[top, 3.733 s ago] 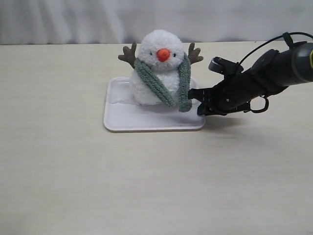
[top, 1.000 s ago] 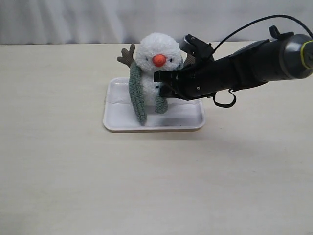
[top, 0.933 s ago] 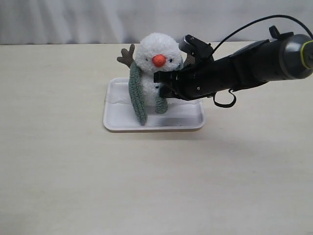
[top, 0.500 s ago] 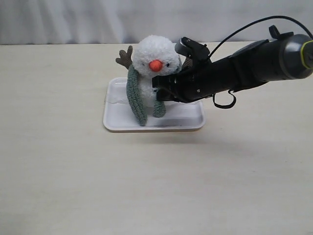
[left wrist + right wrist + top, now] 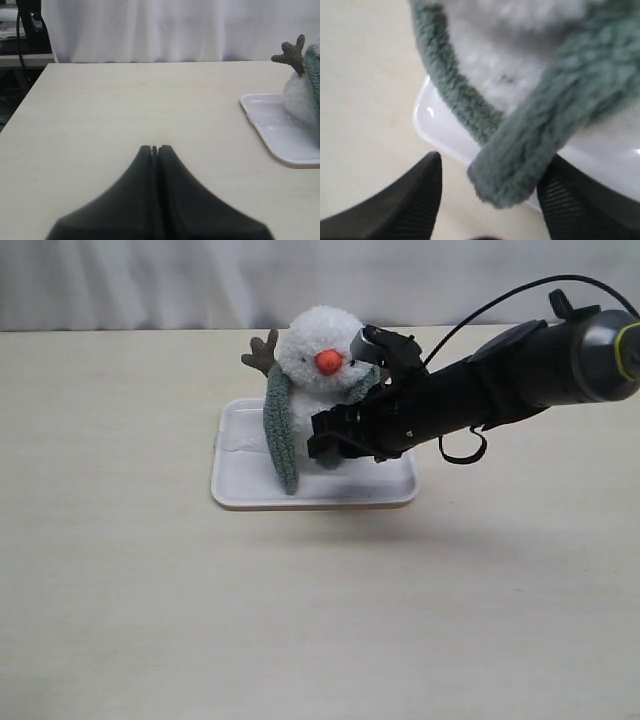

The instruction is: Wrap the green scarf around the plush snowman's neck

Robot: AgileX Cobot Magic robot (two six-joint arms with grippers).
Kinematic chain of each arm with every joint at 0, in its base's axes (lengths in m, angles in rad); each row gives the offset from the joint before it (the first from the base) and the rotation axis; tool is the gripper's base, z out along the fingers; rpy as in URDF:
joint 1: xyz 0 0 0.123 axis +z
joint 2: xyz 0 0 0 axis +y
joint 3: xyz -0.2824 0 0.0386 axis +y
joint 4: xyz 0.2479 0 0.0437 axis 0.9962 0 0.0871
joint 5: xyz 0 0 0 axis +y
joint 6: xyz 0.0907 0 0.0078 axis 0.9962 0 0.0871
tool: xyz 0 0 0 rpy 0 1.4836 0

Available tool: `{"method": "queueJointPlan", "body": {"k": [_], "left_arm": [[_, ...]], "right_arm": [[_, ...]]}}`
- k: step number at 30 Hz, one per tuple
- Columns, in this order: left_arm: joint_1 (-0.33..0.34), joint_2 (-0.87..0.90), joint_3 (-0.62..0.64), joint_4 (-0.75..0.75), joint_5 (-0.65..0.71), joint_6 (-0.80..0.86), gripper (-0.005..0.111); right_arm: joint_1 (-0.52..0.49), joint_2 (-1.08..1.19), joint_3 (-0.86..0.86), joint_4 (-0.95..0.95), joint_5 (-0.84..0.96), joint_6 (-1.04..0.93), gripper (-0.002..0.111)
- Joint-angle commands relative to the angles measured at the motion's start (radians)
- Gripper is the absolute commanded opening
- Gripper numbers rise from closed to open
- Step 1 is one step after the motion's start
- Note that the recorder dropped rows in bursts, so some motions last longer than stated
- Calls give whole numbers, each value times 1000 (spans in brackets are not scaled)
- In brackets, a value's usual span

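Observation:
The plush snowman (image 5: 318, 368) stands on a white tray (image 5: 240, 490). The green scarf (image 5: 280, 435) goes round its neck: one end hangs down its left side in the exterior view, and the other crosses its front toward my right gripper (image 5: 328, 440). In the right wrist view the right gripper (image 5: 492, 165) is open, and the loose scarf end (image 5: 520, 160) hangs between the spread fingers (image 5: 415, 200), with a gap to one finger. My left gripper (image 5: 154, 148) is shut and empty over bare table, well away from the snowman (image 5: 300, 95).
The tray's rim (image 5: 432, 125) lies just beyond the right fingertips. The right arm (image 5: 520, 370) reaches in from the right over the tray's corner. A white curtain (image 5: 150, 280) backs the table.
The right gripper has gone from shut on the scarf end to open, letting it go, and has risen in front of the snowman. The snowman's head has swung back.

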Motion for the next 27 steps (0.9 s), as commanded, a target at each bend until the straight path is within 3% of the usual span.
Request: {"method": "queueJointPlan", "body": {"k": [1, 10, 13, 18, 23, 27], "left_arm": [[2, -3, 2, -2, -13, -4, 0], [2, -3, 2, -2, -13, -4, 0], [2, -3, 2, -2, -16, -4, 0], [2, -3, 2, -2, -16, -4, 0], [2, -3, 2, -2, -16, -4, 0], [2, -3, 2, -2, -16, -4, 0]], "right_arm": [[1, -10, -3, -24, 153, -27, 59], [17, -8, 38, -3, 363, -43, 58], [143, -8, 38, 4, 115, -80, 58], [341, -8, 38, -70, -506, 31, 58], [397, -8, 38, -66, -665, 22, 58], [397, -8, 38, -61, -678, 22, 58]]}}
